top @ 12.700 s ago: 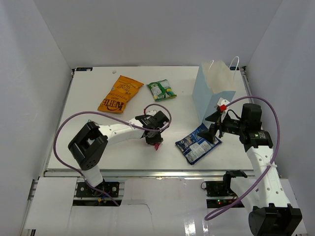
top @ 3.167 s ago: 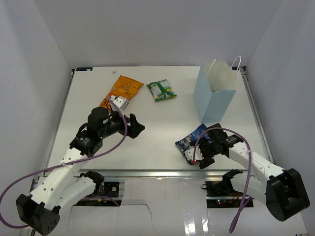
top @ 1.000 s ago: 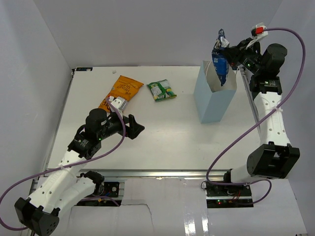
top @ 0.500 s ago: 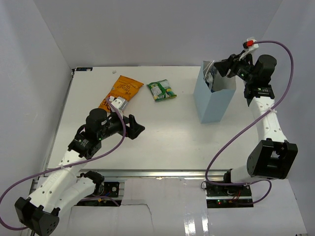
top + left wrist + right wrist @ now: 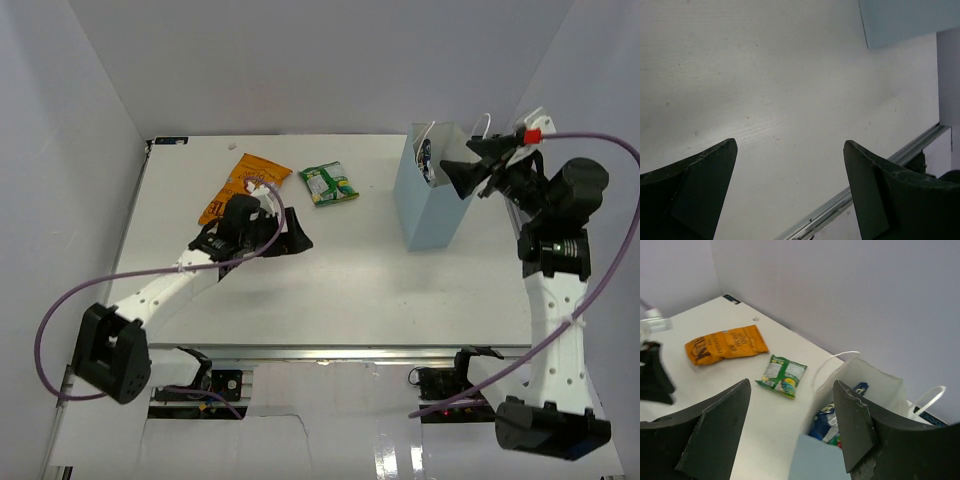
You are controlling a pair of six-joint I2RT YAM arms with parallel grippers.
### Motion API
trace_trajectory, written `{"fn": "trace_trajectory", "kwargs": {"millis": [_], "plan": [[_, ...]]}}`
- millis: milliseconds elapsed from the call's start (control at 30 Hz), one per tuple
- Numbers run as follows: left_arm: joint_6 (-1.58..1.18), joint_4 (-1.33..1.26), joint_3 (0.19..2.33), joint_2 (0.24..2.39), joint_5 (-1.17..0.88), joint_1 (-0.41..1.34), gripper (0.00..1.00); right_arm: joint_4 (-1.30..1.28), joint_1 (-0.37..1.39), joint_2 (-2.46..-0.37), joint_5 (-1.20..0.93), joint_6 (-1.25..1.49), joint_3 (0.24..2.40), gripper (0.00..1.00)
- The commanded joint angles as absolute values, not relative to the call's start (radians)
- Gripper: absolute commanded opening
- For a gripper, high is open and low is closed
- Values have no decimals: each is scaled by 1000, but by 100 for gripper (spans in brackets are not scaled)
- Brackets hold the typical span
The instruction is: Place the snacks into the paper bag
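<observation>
The light-blue paper bag (image 5: 436, 196) stands upright at the table's back right, also the paper bag (image 5: 850, 460) in the right wrist view. Inside it lies the blue-and-white packet (image 5: 828, 420). My right gripper (image 5: 462, 172) hangs open above the bag's mouth, empty. An orange chip bag (image 5: 243, 186) and a green packet (image 5: 329, 184) lie flat at the back; the right wrist view shows the orange chip bag (image 5: 725, 344) and green packet (image 5: 782, 375). My left gripper (image 5: 296, 236) is open and empty, low over bare table just right of the orange bag.
White walls close in the table on three sides. A metal rail (image 5: 860, 192) runs along the table's near edge. The left arm's purple cable (image 5: 90, 290) loops over the table's left side.
My right gripper has opened and let the blue-and-white packet drop into the bag, then drawn back to the right. The left arm has stretched forward toward the orange bag.
</observation>
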State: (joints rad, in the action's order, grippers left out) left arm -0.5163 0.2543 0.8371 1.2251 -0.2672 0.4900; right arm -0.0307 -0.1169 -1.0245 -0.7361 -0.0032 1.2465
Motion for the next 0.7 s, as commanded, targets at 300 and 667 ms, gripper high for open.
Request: {"fn": "trace_trajectory", "kwargs": {"millis": [300,667], "plan": [[-870,141,1261,1837,-339,345,93,-167,-120,-651,-1014,-201,710,75],[-873,126,1632,2172,-302,341,90,-156,-120,-606,-1009,-216,657,77]]}}
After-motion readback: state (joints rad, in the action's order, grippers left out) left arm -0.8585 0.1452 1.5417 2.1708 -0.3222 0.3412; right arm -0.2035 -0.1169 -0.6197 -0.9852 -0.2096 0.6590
